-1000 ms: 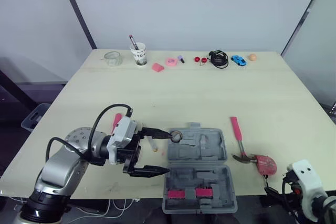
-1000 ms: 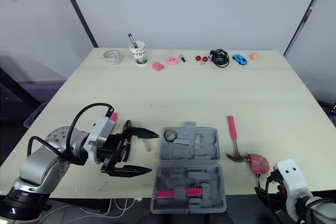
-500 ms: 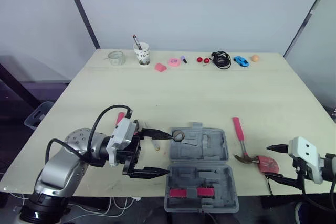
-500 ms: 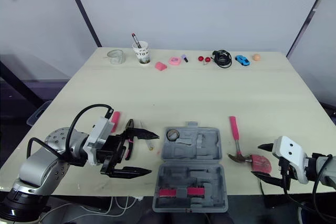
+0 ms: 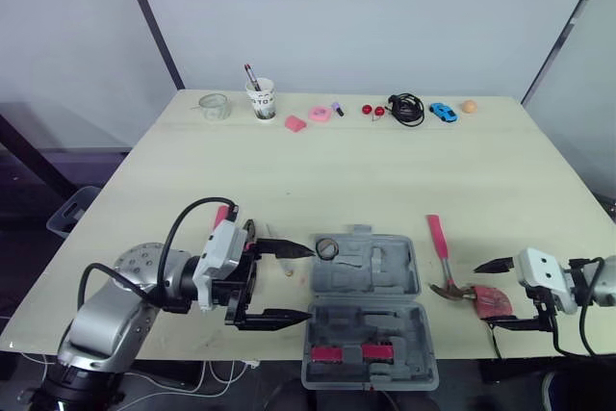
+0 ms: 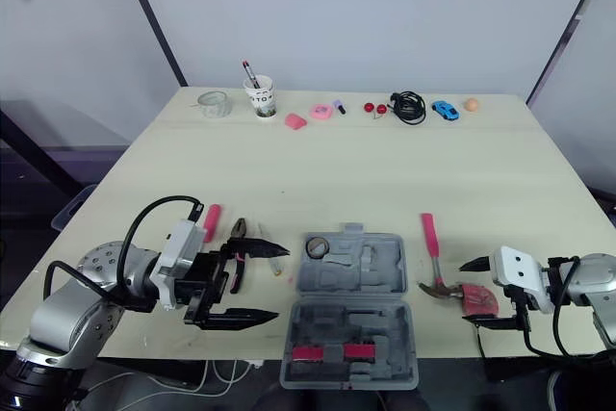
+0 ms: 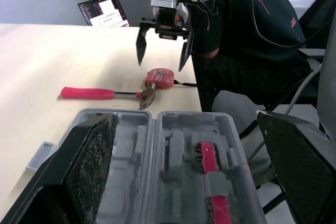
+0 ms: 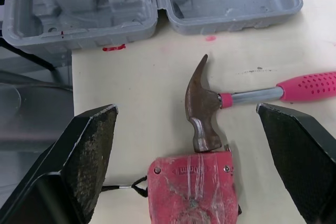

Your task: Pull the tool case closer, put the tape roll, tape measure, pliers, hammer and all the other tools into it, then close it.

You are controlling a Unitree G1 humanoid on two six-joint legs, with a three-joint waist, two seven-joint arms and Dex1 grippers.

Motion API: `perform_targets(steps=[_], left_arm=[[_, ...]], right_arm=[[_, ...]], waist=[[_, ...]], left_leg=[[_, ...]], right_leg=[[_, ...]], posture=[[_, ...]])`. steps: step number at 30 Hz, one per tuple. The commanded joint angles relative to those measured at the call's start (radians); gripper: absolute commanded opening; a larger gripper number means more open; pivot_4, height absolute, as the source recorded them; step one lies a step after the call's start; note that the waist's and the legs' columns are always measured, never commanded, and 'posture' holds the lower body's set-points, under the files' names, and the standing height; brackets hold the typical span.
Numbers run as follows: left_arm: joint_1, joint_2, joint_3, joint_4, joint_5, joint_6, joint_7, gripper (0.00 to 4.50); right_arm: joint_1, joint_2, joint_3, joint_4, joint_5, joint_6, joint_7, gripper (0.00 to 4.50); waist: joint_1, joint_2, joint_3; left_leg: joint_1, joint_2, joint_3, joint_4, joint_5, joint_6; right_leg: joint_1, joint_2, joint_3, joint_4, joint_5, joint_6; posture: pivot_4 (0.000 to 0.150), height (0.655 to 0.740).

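Now, your left gripper [image 6: 278, 282] spread at left edge of grey plastic tool case [image 6: 348, 283], right gripper [image 6: 471, 295] spread by red tape measure [image 8: 191, 182] right of it.

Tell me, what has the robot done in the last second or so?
The right gripper moved inward from the near right edge of the pale wooden table. It now hangs above the red tape measure and the head of the pink-handled hammer, fingers open, gripping nothing. The left gripper stayed open beside the open grey plastic tool case. The tools lie where they were.
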Motion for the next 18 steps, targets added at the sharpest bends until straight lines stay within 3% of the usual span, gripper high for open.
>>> perform_targets(steps=[1,11,18], left_arm=[[0.001,-0.001,0.011,-0.009,-0.005,-0.030,-0.018,4.50],[-0.073,0.005,-0.025,0.040,-0.005,-0.030,-0.090,4.50],[-0.039,0.035,-0.010,0.015,-0.005,-0.025,-0.100,4.50]], right_arm=[[-0.016,-0.023,-0.007,0.029,-0.002,-0.030,0.025,4.47],[-0.028,-0.036,0.000,0.128,-0.051,-0.080,0.031,4.47],[-0.098,0.000,0.049,0.274,-0.132,-0.171,-0.002,4.47]], waist=[[0.000,0.000,0.000],[0.000,0.001,0.000],[-0.009,0.002,0.001]], left_leg=[[0.000,0.000,0.000,0.000,0.000,0.000],[0.001,0.000,0.000,0.000,0.000,0.000],[0.001,0.000,0.001,0.000,0.000,0.000]], right_leg=[[0.000,0.000,0.000,0.000,0.000,0.000],[0.001,0.000,0.000,0.000,0.000,0.000],[0.000,0.000,0.001,0.000,0.000,0.000]], posture=[[0.150,0.7400],[0.150,0.7400],[0.150,0.7400]])
